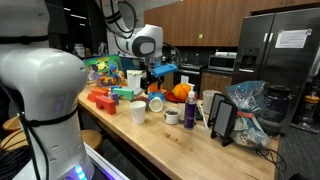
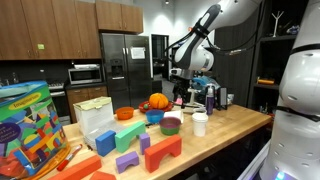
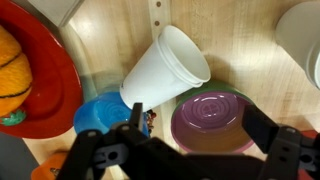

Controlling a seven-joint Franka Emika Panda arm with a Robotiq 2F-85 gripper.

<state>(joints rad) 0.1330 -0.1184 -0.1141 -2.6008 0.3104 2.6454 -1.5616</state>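
One gripper (image 3: 198,120): mine; fingers spread wide, nothing between them, hanging at 6 o'clock of the wrist view.
Step in hand: judged as the approach; I hover above the white cup (image 3: 165,70) without contact.
White cup position: on its side on the counter (image 3: 240,40), wide end toward 1 o'clock, between two bowls.
Next move requirement: a grip would call for shifting toward 11 o'clock, squaring my fingers across the cup wall, and descending clear of the bowl rims.
Count, left to right: one orange pumpkin (image 3: 15,65) on one red plate (image 3: 60,70), 9 o'clock; one blue bowl (image 3: 100,115), 7 o'clock; one white cup, centre; one purple bowl (image 3: 212,120), 5 o'clock; one white vessel (image 3: 305,35), cut off, 2 o'clock.
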